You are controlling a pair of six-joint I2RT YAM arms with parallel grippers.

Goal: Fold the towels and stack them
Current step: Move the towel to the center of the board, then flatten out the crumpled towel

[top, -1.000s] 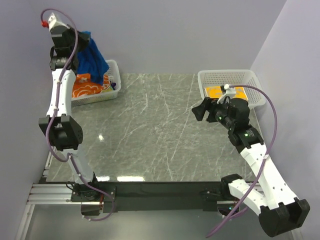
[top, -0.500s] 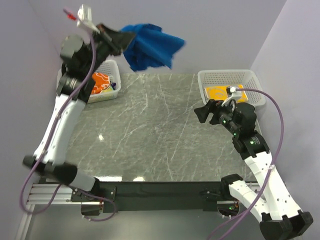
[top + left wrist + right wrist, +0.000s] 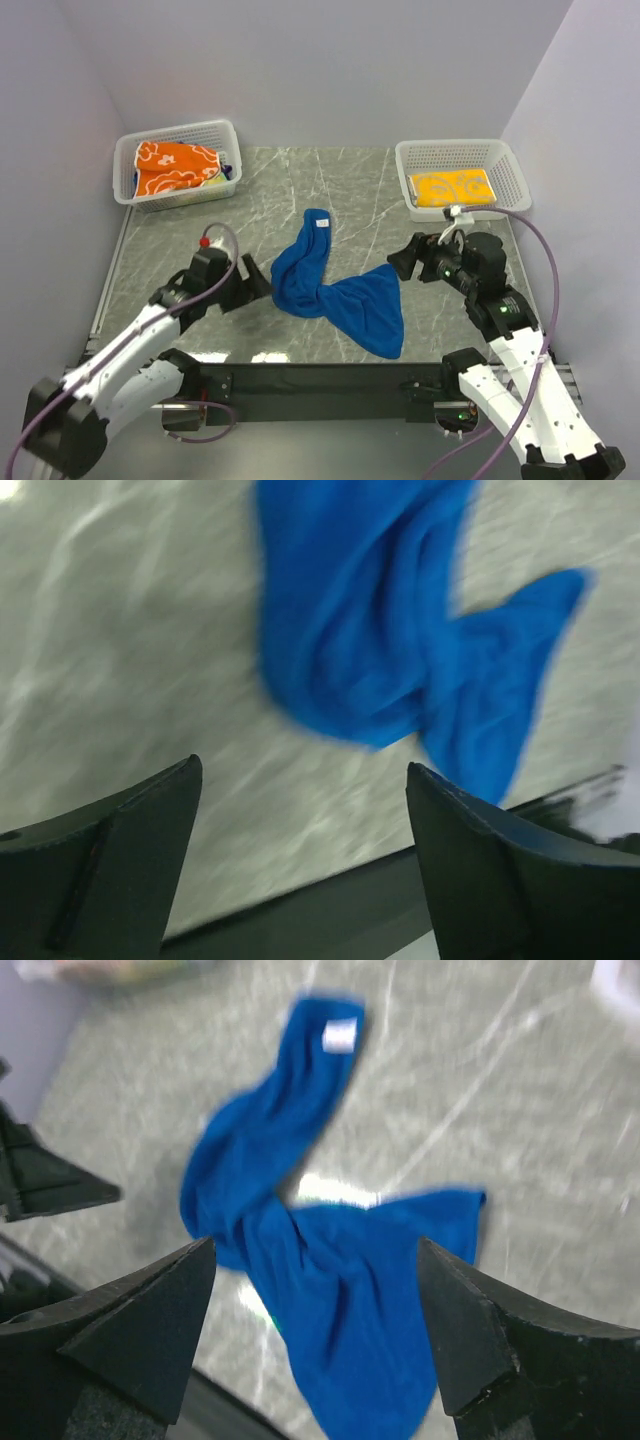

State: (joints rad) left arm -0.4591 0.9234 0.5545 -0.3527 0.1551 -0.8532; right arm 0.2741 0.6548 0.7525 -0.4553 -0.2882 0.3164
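The left end effector (image 3: 257, 279) is spread wide and empty, low over the surface (image 3: 300, 190), just beside the left edge of the blue towel (image 3: 335, 292), which lies crumpled and twisted mid-surface. The right end effector (image 3: 398, 262), also wide and holding nothing, faces the towel's right corner. The orange towel (image 3: 172, 166) fills the left basket (image 3: 180, 131); the yellow towel (image 3: 452, 187) lies flat in the right basket (image 3: 455, 146).
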